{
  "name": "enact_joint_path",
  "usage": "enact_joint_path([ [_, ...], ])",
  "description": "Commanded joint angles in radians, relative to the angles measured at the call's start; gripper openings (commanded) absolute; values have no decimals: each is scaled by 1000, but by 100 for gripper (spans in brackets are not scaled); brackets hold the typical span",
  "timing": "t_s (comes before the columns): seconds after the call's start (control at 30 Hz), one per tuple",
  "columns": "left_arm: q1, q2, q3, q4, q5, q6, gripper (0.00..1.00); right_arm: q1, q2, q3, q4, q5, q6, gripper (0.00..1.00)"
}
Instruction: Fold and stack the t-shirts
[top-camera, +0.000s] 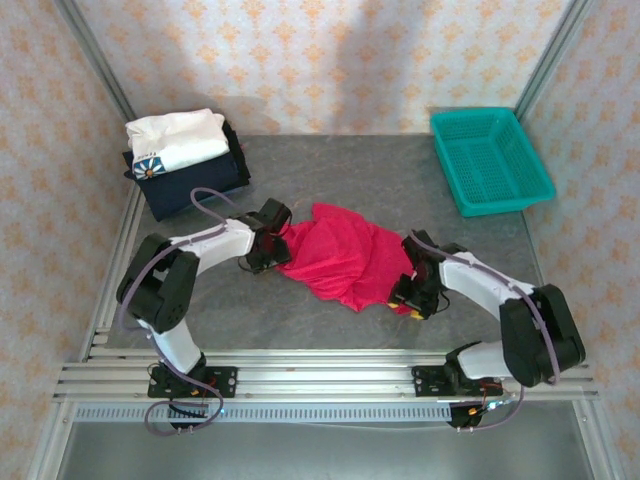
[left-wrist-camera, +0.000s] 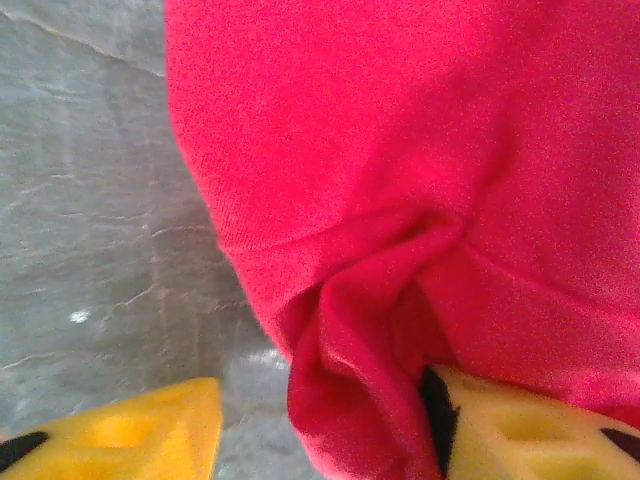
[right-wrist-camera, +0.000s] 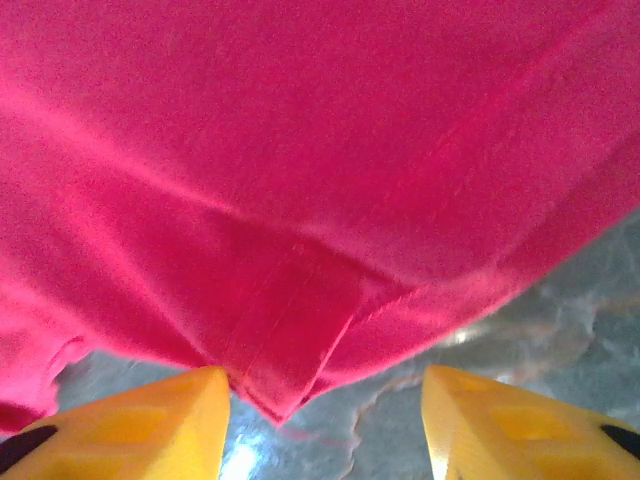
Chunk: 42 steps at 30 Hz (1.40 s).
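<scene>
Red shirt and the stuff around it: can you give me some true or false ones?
1. The red shirt lies crumpled between the two arms. True.
2. The basket sits at the back left. False: it sits at the back right.
3. The white shirt lies on the dark shirt. True.
4. The right pincer is squeezed shut. False: its fingers stand apart, with a corner of the red shirt between them.

two white-and-black jointed arms (top-camera: 205, 243) trailed looping greyish cables (top-camera: 207, 193) above black bolted bases (top-camera: 195, 381); their blocky yellow plastic fingers (right-wrist-camera: 140, 425) carried black pads.
</scene>
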Motion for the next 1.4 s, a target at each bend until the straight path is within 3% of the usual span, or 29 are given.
enact_joint_path([
  [0.0,5,44,57,64,-14,27,42,3,55,18,88,84,30,45],
  [0.07,5,71,95,58,-23,44,27,5,84,38,106,126,35,35],
  [0.2,6,53,171,3,-60,82,3,-24,98,96,114,187,47,1],
  [0.47,11,-172,387,-191,-174,191,0,-165,-101,384,-77,175,-42,0],
  [0.6,12,-242,535,-263,-206,240,0,-259,-118,560,-159,67,-102,0],
  [0.77,18,-329,670,-299,-269,283,0,-367,-156,722,-137,-86,-136,0],
  [0.97,77,-446,686,-297,-377,308,0,-618,-140,833,-265,-74,-161,0],
  [1.03,118,-463,686,-308,-373,298,0,-693,-144,809,-255,-131,-131,0],
  [1.07,129,-465,690,-313,-368,298,0,-699,-145,797,-244,-150,-118,0],
  [1.23,132,-430,737,-295,-241,305,0,-694,-148,673,-39,-476,46,0],
  [1.37,114,-473,709,-256,-235,307,0,-657,-177,702,-155,-494,-11,0],
])
